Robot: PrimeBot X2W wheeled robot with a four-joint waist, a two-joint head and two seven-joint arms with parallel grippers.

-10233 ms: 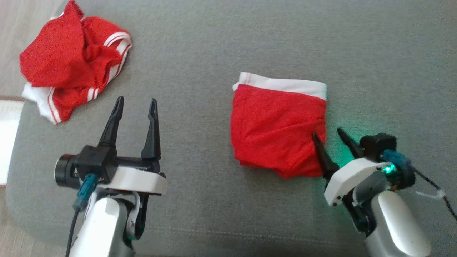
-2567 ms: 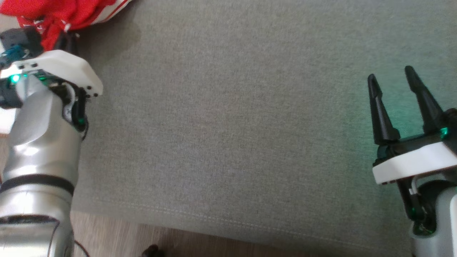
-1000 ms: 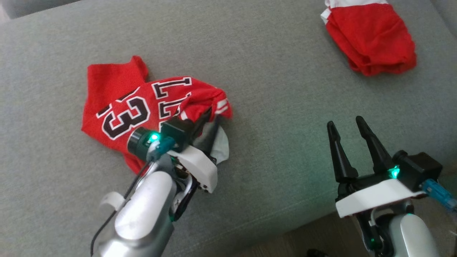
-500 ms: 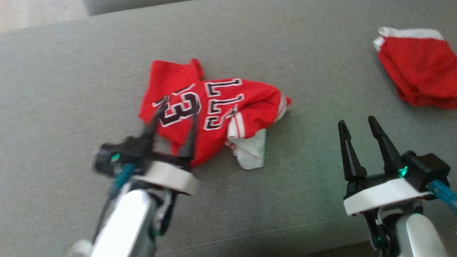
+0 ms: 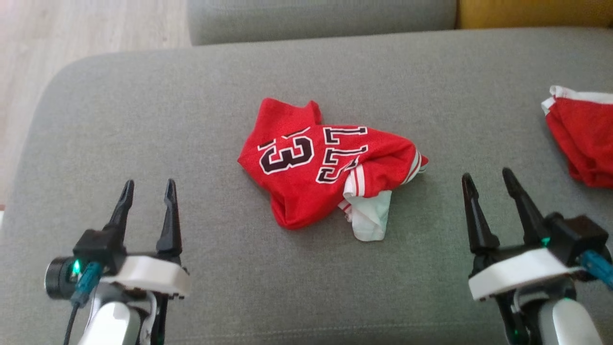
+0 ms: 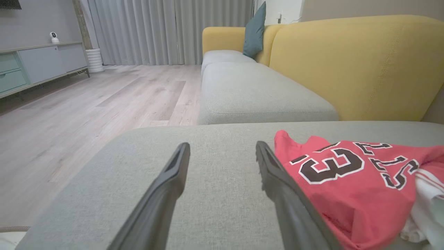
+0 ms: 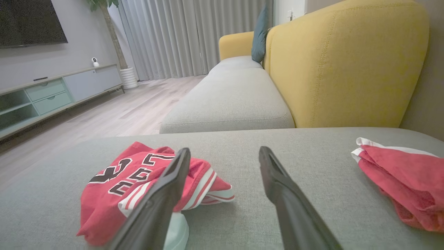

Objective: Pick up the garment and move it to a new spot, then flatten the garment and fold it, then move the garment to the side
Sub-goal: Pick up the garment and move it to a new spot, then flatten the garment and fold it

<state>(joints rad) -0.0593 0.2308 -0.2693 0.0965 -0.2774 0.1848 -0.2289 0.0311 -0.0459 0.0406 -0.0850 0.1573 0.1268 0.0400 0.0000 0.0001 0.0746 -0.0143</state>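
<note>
The jersey [image 5: 325, 167] lay crumpled at the centre of the cushion [image 5: 143, 120], seemingly at its new spot; flattening, folding and setting aside remained. Left gripper [image 5: 149, 183] at 7 o'clock and right gripper [image 5: 486, 173] at 4 o'clock both gaped empty.

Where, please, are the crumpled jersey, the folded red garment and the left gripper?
crumpled jersey [image 5: 306, 194]: head view, red cloth below the numerals.
folded red garment [image 5: 582, 143]: head view, its red body.
left gripper [image 5: 149, 183]: head view, midway between its open fingertips.
</note>
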